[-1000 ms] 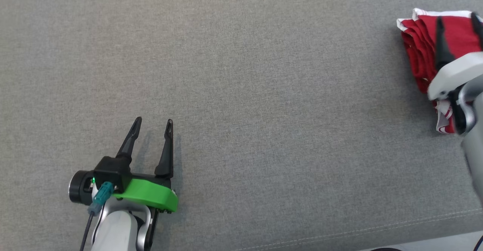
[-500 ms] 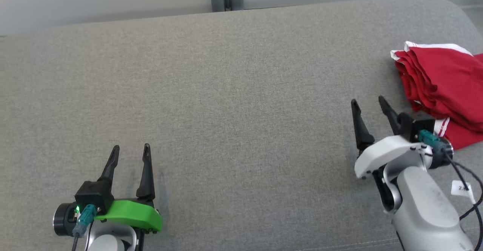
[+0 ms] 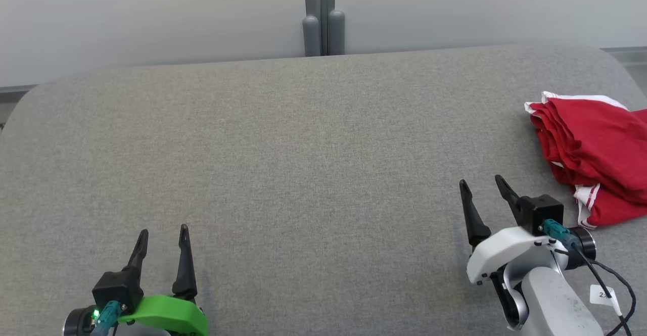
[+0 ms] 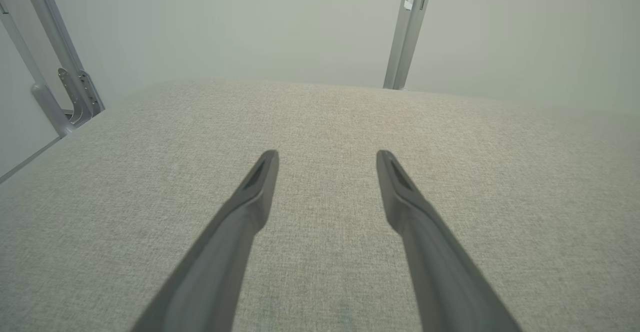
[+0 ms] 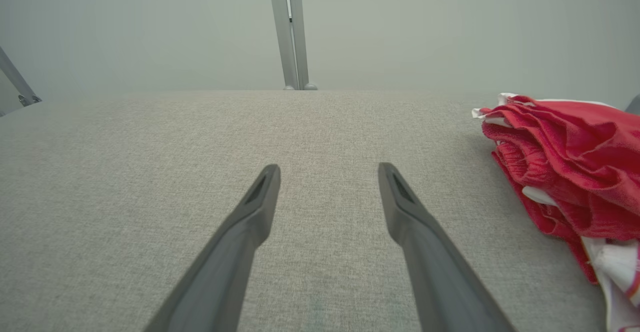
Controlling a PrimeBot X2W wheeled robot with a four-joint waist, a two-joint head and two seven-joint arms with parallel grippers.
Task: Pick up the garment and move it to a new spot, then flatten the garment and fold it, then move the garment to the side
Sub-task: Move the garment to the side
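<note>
Now both arms sit low over the grey cushion [image 3: 303,149], fingers pointing away from the robot. The two grippers, the left gripper [image 3: 164,230] and the right gripper [image 3: 480,181], stand spread wide and hold nothing. The one red garment [image 3: 596,149] lies folded at the cushion's right end, near the right gripper, which a second ago overlapped it.

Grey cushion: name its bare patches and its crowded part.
Free: the broad middle of the grey cushion, between the left gripper and right gripper, up to its far edge. Crowded: the right end, where the red garment lies.
</note>
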